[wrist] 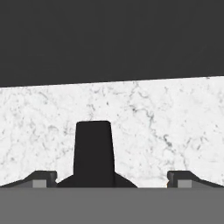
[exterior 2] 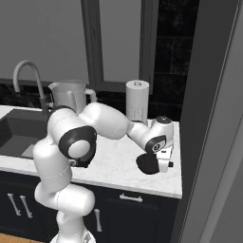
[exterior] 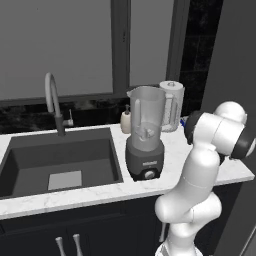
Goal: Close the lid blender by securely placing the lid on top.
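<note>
The blender (exterior: 146, 135) stands on the white counter right of the sink, a clear jar with an uncovered mouth on a dark grey base. In the right base view its jar (exterior 2: 69, 97) rises behind my arm. The black lid (exterior 2: 148, 164) lies low over the counter near the right front corner, far from the blender. My gripper (exterior 2: 160, 165) is right at it, reaching down from the bent wrist. In the hand view the lid (wrist: 93, 148) is a dark upright shape between the two fingertips, nearer the left one. The gripper (wrist: 112, 177) is open, its jaws wide apart.
A white paper-towel roll (exterior: 172, 104) and a small cream soap bottle (exterior: 126, 120) stand behind the blender. The sink (exterior: 60, 160) with its curved faucet (exterior: 52, 100) lies to the left. A tall dark cabinet wall (exterior 2: 213, 118) bounds the counter on the right.
</note>
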